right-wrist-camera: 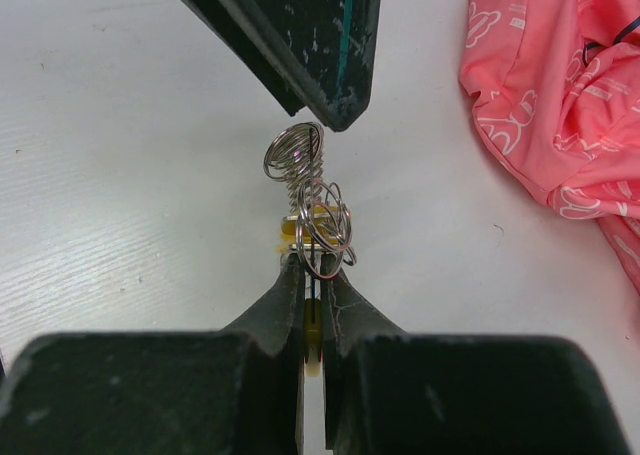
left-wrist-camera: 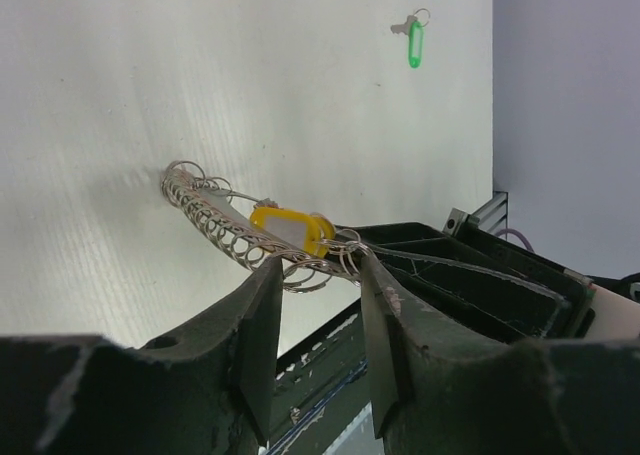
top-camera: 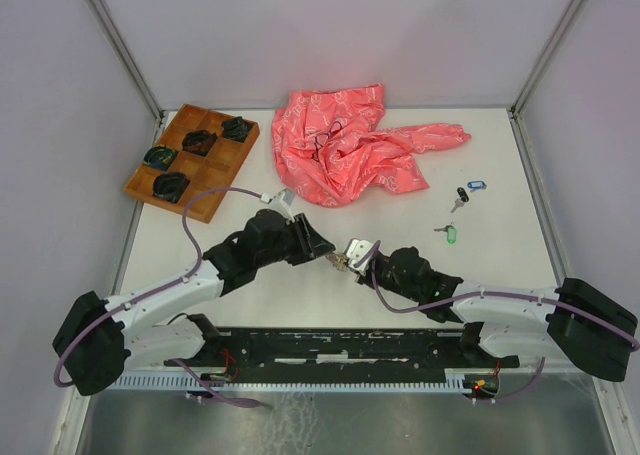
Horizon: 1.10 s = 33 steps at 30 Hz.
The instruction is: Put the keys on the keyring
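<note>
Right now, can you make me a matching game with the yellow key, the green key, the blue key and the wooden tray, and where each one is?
Things:
1. yellow key
2. green key
3. blue key
4. wooden tray

Places:
A. next to the black key
B. back left corner
C. at the keyring
D. lying alone on the right

Pairs: 1-C, 2-D, 3-A, 4-B
</note>
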### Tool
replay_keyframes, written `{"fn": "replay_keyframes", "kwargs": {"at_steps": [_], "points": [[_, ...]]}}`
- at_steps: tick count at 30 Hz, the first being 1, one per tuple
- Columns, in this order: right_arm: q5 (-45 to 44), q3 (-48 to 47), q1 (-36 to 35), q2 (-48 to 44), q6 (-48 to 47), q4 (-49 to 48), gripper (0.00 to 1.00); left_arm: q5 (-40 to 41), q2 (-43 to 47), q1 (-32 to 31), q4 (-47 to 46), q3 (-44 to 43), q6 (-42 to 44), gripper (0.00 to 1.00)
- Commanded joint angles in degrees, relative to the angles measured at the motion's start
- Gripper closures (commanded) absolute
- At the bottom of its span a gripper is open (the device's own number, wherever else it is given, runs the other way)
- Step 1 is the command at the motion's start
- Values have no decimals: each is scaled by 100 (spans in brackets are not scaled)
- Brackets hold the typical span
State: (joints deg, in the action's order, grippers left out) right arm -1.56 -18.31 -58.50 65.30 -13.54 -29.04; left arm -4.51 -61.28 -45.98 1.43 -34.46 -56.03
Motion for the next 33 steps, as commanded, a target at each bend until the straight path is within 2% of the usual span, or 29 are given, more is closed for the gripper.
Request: {"fn": "replay_keyframes", "kwargs": {"at_steps": [1,6,15,20,27,33], "points": [[-55,-270,-3,-142,-70,-328,99,-119,-210,-9,-106,-203,85,56],[-85,-255,4,-179,-70,-328,99,-152,-130,-13,-161,-72,-70,56],[-116,-184,4,-234,59,-512,99,-276,118,-8,-856,466,-530,59],[-113,-135,0,-229,217,-670,99,-119,445,-15,-1624,980,-913,59],[-57,-110,5,-192,351,-787,99,-137,609,-8,-2290,1215,-970,59],[-22,-121,4,-171,404,-811,99,-47,713,-8,-2274,1240,-942,63]]}}
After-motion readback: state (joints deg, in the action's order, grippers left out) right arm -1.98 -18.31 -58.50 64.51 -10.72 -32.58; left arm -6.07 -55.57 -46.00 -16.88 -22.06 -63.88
